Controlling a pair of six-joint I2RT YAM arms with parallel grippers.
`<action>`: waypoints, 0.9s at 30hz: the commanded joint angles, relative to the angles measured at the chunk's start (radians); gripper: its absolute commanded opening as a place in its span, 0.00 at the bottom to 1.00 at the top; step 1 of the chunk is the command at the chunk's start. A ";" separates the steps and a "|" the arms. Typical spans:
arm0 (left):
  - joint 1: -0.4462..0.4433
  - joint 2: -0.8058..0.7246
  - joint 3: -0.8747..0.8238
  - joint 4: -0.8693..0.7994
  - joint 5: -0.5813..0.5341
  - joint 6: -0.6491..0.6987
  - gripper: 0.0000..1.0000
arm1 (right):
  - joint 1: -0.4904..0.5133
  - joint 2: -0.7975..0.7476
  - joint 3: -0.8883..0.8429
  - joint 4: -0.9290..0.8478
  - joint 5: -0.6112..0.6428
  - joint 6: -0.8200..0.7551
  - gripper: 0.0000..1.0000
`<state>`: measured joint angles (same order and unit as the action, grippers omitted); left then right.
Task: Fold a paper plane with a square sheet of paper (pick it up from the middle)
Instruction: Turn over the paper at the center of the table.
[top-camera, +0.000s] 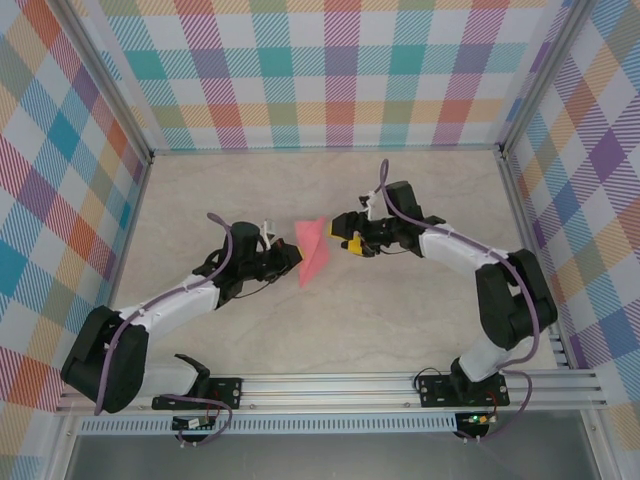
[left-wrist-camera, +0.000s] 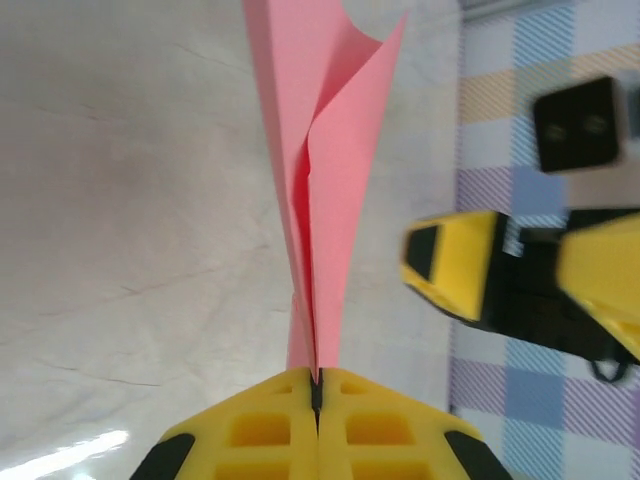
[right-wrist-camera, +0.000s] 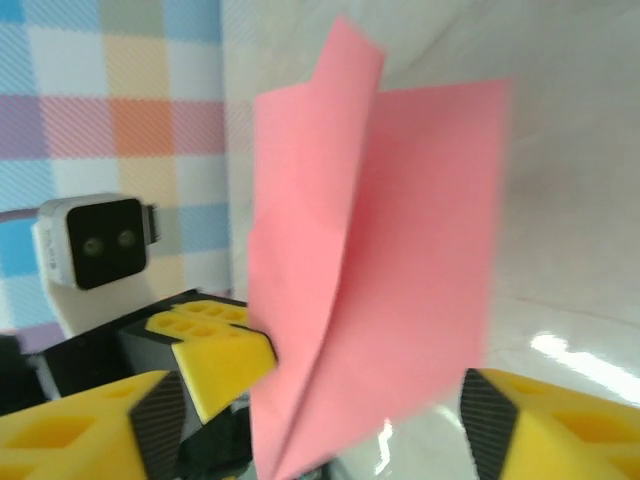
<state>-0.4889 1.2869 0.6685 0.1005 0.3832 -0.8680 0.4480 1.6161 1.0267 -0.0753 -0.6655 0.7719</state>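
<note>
Top external.
A: Your square sheet of paper (top-camera: 312, 255) is part-folded and sits over the middle of the table (top-camera: 400, 330), between the two arms. Your left gripper (top-camera: 290, 258) meets it from the left. Your right gripper (top-camera: 345, 236) sits just beside its right edge.
B: Treat it as near weightless and limp, I'd say. It's thin paper that bends at a nudge and keeps any crease you crush into it.

Left wrist.
A: Your left fingers are pressed flat together, with the sheet's folded edge pinched in the seam. From there the paper runs away from you and splays into two flaps at its far end.
B: That pinch is on a doubled edge, which I'd judge to be the stiffest place. The right gripper stands off to the right, yellow fingers parted, apparently clear of the paper.

Right wrist.
A: Your right fingers stand wide, one low at each side, with the sheet hanging between them. Neither pad is clearly on it, so that gripper holds nothing.
B: If you take hold here, close along the crease near the bottom point. A loose flap would likely buckle or slip.
</note>
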 joint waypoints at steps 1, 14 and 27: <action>-0.015 -0.033 0.153 -0.474 -0.247 0.233 0.03 | -0.001 -0.088 -0.034 -0.174 0.250 -0.114 0.83; -0.225 0.259 0.527 -1.014 -0.985 0.262 0.04 | -0.002 -0.163 -0.117 -0.229 0.463 -0.099 1.00; -0.344 0.677 0.781 -1.108 -1.096 0.204 0.08 | -0.003 -0.192 -0.162 -0.260 0.563 -0.054 1.00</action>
<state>-0.8169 1.9205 1.4162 -0.9737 -0.7002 -0.6426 0.4450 1.4574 0.8860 -0.3111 -0.1455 0.6998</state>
